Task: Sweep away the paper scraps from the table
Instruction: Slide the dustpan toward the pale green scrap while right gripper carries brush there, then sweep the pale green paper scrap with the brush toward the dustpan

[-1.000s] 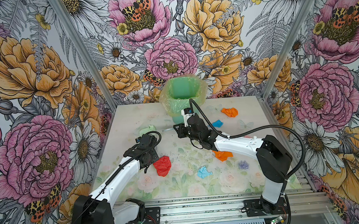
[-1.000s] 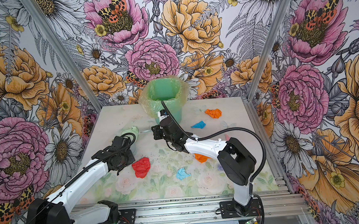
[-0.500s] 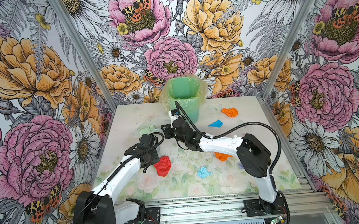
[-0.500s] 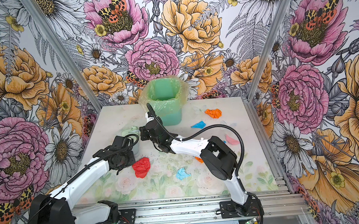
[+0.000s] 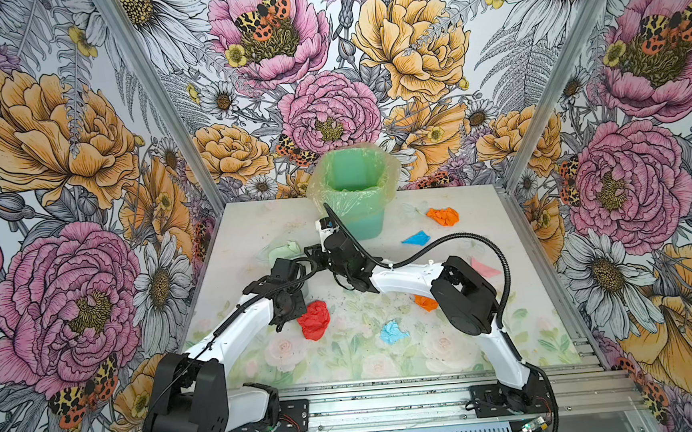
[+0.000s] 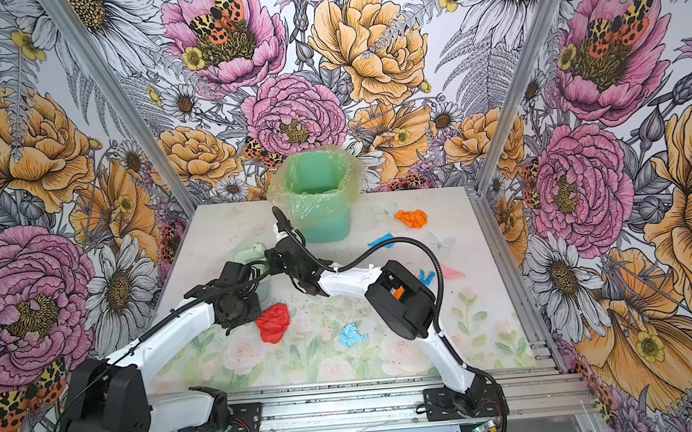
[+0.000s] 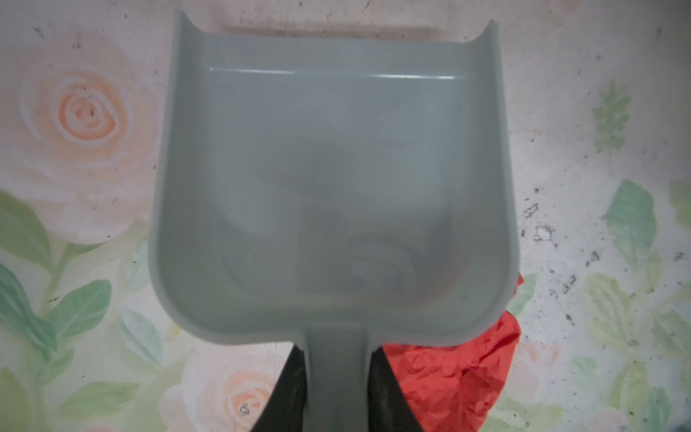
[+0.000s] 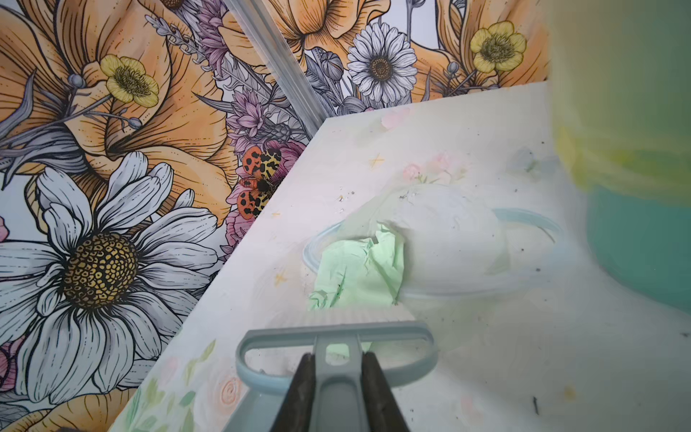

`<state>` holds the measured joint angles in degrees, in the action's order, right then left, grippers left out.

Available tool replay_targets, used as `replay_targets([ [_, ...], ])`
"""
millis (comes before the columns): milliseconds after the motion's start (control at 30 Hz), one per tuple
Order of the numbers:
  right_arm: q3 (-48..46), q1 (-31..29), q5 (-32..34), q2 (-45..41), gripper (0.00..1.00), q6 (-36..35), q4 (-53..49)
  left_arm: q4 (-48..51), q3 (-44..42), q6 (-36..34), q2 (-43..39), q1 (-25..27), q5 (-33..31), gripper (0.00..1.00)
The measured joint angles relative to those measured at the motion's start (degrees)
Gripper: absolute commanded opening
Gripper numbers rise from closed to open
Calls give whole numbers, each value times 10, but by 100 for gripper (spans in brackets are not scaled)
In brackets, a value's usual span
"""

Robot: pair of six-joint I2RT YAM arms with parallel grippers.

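right gripper (image 8: 338,370) pinches the brush (image 8: 336,336) handle, bristles at the pale green scrap (image 8: 359,269) just beside the bin (image 5: 361,224); left gripper (image 7: 338,374) clamps the dustpan (image 7: 329,168), mouth toward that scrap, farther from the bin.

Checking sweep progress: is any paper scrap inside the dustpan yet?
No: the dustpan holds nothing, and the red scrap lies outside it beside the handle.

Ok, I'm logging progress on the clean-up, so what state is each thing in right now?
left gripper: shut on the dustpan handle.
dustpan: empty.
right gripper: shut on the brush handle.
brush: bristles at the green scrap.
green scrap: crumpled, on the table.
red scrap: crumpled, beside the dustpan, not in it.
bin: upright, open, bag-lined.
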<state>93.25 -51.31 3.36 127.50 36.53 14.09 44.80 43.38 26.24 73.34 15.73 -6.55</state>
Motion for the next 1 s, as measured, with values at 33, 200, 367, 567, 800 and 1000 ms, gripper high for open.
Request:
replay_targets([
  [33,0,0,-2,1,0,-6,3,-1,0,-2,1,0,2,0],
  [200,0,5,-13,1,0,-33,28,-10,0,-10,13,-2,11,0],
  [367,3,15,-32,14,0,-50,57,-18,0,-13,28,-3,15,0],
  [567,5,23,-63,43,0,-59,78,-26,0,-27,35,-14,15,0],
  [800,5,28,-89,54,0,-72,111,-35,0,-38,36,-29,15,0],
  [1000,14,28,-97,60,0,-85,123,-48,0,-42,48,-32,15,0],
])
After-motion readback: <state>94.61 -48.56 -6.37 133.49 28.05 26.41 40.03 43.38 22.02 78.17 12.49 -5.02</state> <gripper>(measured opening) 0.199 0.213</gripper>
